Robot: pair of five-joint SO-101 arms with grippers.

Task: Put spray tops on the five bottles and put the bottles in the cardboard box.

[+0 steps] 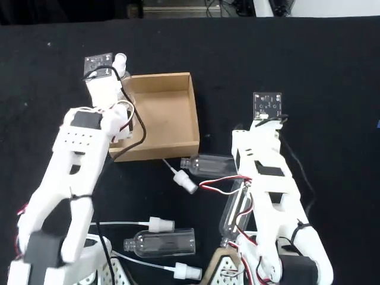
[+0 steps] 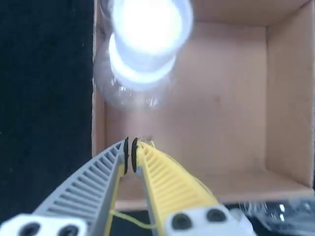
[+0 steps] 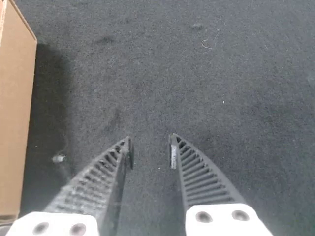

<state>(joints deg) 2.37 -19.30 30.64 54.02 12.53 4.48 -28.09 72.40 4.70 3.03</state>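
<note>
The left gripper (image 2: pixel 130 153) was pinched shut on nothing you could see, hanging over the cardboard box (image 2: pixel 221 113). A topped bottle (image 2: pixel 142 54) stood upright at one corner of the box. The right gripper (image 3: pixel 150 150) was slightly open over the black table (image 3: pixel 221 73). An uncapped bottle (image 1: pixel 211 164) lay just in front of the box.

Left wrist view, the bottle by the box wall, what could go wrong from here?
The bottle stands close to the cardboard box wall, near the shut left tool; a careless move might tip it. In the high view, a second bottle lies beside the right arm and might get rolled away.
</note>
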